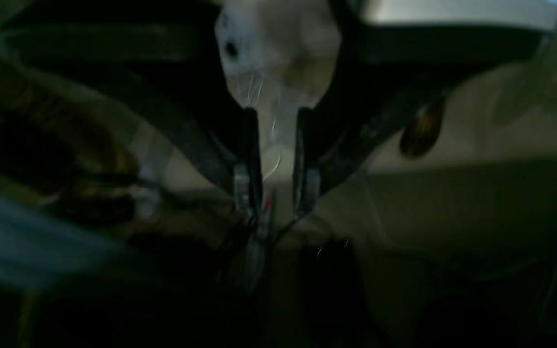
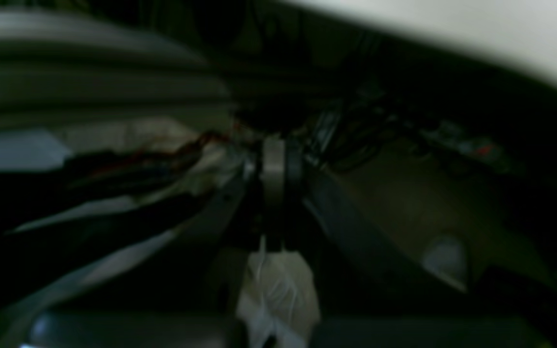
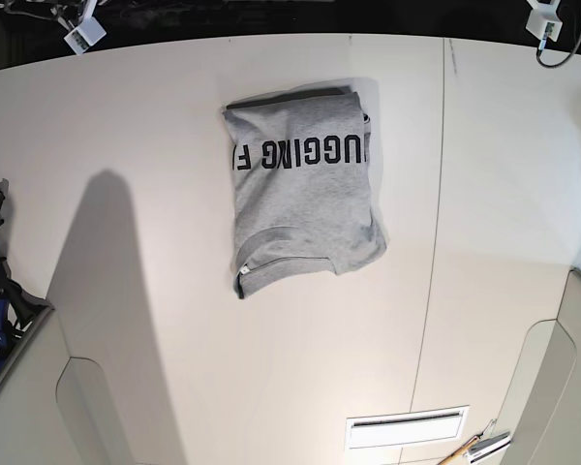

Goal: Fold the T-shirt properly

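One grey T-shirt (image 3: 305, 208) lies on the pale desk (image 3: 203, 368), and we see it in the base view as a compact, roughly rectangular bundle. It sits between the desk's left and right sides, closer to the curved edge along the top of the view than to the bottom. Black block lettering (image 3: 298, 152) crosses its upper part, while the curved neckline band is toward its lower end (a small pale tag (image 3: 244, 269) shows at the lower left). We can see that the lower outline is uneven, slanting up toward the right, with a rounded bulge at the lower right corner.

Right of the shirt, well apart from it, a thin seam (image 3: 433, 232) runs down the desk. Near the bottom of the view, toward the right, we find a white slotted plate (image 3: 407, 428), its long dark slot facing us.

Our left tool (image 1: 278, 164) stands narrowly open, with a slim gap between its fingers and nothing held. Our right tool (image 2: 284, 166) looks closed, its fingers together with nothing visible between them. Both wrist views are dark and blurred, and neither shows the shirt.
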`<state>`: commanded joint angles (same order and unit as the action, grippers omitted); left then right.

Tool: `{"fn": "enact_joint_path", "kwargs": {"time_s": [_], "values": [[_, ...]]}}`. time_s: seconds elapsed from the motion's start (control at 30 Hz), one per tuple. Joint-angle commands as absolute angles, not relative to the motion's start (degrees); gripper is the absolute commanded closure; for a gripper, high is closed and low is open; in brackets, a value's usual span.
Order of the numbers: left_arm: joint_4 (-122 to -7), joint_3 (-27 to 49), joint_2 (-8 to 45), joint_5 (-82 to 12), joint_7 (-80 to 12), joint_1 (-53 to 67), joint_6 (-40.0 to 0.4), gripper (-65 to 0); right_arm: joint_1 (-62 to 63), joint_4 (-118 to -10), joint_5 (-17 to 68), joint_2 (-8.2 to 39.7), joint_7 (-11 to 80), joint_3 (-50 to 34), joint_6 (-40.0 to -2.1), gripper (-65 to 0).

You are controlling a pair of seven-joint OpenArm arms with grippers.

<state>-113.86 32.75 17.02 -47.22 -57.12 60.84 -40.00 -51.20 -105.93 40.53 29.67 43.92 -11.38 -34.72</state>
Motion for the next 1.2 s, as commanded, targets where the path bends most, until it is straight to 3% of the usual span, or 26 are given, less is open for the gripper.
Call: {"fn": "enact_joint_path", "kwargs": {"time_s": [0.2, 0.37, 0.5, 0.63, 0.87, 1.03, 1.2], "values": [[-105.84, 24.80, 17.15, -36.40, -45.54, 61.08, -40.00, -12.2, -51.79, -105.54, 36.12, 38.61, 41.60, 0.30, -33.78, 0.0], [-95.81, 17.04, 17.19, -35.62, -41.36, 60.80, -40.00, -12.2, -51.77, -101.41, 34.24, 42.13, 36.18, 6.44, -33.65, 0.0], [-88.53, 12.58, 17.47, -31.35, -30.35, 60.77, -40.00, -12.2, -51.55, -94.13, 33.91, 42.02, 31.38, 9.78, -33.69, 0.0], [-78.30, 6.52, 21.47, -29.65, -19.62, 58.83, -40.00, -12.2, -48.14, -85.23, 28.60, 40.12, 28.03, 14.59, -33.67, 0.0], [-58.76, -5.41, 22.50, -27.18, -19.68, 43.62, -40.00, -12.2, -38.70, -70.32, 18.94, 36.99, 28.05, 20.93, -33.69, 0.0], [-50.37, -9.96, 20.82, -27.16, -19.77, 35.46, -40.00, -12.2, -33.87, -64.45, 15.70, 33.87, 28.01, 21.80, -33.71, 0.0], [-47.59, -11.35, 17.76, -27.14, -21.02, 31.77, -34.83, -12.2, -27.90, -58.59, 14.28, 32.03, 27.99, 21.78, -33.69, 0.0]]}}
